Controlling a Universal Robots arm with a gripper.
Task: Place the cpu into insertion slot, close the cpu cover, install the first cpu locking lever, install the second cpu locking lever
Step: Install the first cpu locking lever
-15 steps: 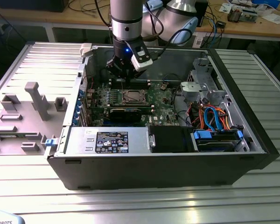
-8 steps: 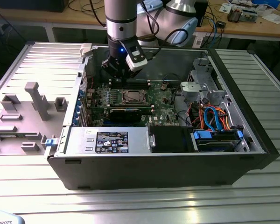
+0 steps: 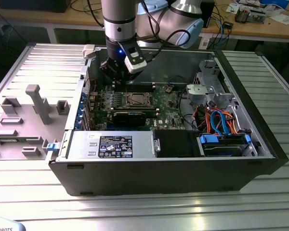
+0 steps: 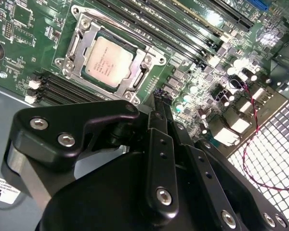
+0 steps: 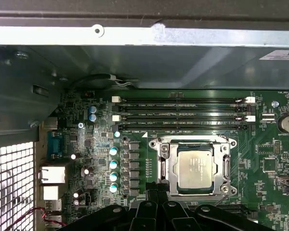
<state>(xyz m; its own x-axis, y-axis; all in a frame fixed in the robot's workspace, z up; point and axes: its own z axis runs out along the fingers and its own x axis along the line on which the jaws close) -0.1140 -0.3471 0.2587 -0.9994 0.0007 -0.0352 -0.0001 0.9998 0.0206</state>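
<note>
Dull grey cpu (image 5: 195,166) lies flat within the silver cpu cover (image 5: 166,166); the gripper (image 5: 160,191), pinched narrow, holds nothing.

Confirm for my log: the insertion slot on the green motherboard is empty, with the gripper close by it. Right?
Not empty: the cpu lies in the insertion slot on the green motherboard, as both wrist views show. The gripper is close by it.

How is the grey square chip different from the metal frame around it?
The cpu is a solid, dull grey plate; the cpu cover is a shinier silver frame with a window. The cpu fills that window; the cpu cover rings it. Both are square and lie flat on the green board.
</note>
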